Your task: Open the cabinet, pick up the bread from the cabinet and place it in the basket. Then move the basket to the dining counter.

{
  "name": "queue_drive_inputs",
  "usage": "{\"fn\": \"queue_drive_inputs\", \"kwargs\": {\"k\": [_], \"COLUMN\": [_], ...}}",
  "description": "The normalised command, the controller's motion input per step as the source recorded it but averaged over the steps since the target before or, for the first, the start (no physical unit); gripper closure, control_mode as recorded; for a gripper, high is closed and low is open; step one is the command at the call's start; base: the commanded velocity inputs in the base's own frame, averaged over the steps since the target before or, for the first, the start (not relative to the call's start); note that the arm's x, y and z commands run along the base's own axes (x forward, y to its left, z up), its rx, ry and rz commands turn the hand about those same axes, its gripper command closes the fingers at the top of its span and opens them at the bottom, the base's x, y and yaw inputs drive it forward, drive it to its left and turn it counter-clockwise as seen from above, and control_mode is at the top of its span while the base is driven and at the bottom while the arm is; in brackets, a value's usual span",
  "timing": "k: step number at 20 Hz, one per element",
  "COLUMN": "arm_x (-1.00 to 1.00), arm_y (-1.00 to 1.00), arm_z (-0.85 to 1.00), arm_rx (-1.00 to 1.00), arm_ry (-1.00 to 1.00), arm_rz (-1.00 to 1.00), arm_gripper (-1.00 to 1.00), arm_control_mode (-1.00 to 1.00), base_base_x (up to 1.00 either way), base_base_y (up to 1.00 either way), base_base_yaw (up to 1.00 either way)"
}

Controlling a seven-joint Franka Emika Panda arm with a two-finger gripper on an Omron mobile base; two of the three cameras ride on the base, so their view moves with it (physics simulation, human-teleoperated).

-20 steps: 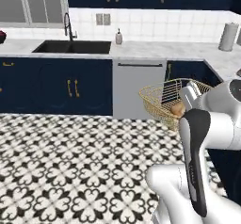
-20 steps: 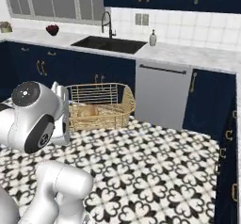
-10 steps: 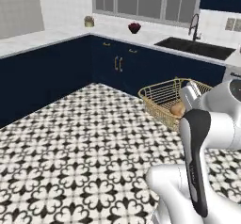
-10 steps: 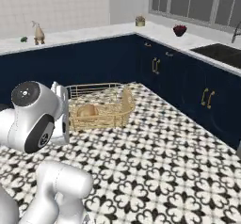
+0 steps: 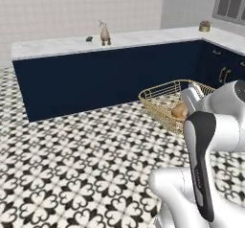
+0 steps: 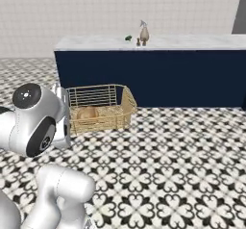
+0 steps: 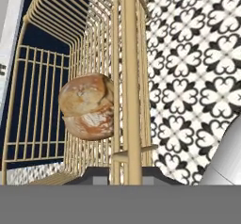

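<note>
The golden wire basket (image 5: 161, 100) hangs above the patterned floor, carried at my arm's end, with the bread (image 5: 180, 110) lying inside it. From the right base view the basket (image 6: 99, 111) and its bread (image 6: 87, 112) sit just right of my white arm. In the hand view my gripper (image 7: 127, 172) is shut on the basket's wall (image 7: 129, 53), and the bread (image 7: 87, 106) rests just left of that wall. The dining counter (image 5: 57, 45), a marble slab on a plain navy base, stands across the floor ahead; the same dining counter (image 6: 192, 42) runs along the back. The cabinet is in view at the right edge of the left base view.
A tan bottle (image 5: 103, 32) and a small green object (image 5: 89, 39) stand on the dining counter. Navy cupboards with brass handles (image 5: 224, 71) and a potted plant (image 5: 205, 26) line the right wall under a window. Black-and-white tiled floor (image 6: 182, 151) spreads between me and the counter.
The whole picture has swung: the camera has turned from the sink wall to face the dining counter. The basket with the bread stays in my gripper in the same place relative to the arm.
</note>
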Motion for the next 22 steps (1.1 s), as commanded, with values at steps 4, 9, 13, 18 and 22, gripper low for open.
{"fn": "queue_drive_inputs", "kwargs": {"k": [4,9,13,18,22], "arm_x": [0.0,0.0,0.0,0.0,0.0], "arm_y": [0.0,0.0,0.0,0.0,0.0], "arm_z": [0.0,0.0,0.0,0.0,0.0], "arm_rx": [0.0,0.0,0.0,0.0,0.0], "arm_ry": [0.0,0.0,0.0,0.0,0.0], "arm_rz": [0.0,0.0,0.0,0.0,0.0], "arm_gripper": [1.0,1.0,1.0,1.0,1.0], "arm_control_mode": [1.0,1.0,1.0,1.0,1.0], "base_base_x": [1.0,1.0,1.0,1.0,1.0], "base_base_y": [0.0,0.0,0.0,0.0,0.0], "base_base_yaw": [0.53,0.53,0.24,0.18,0.09]}}
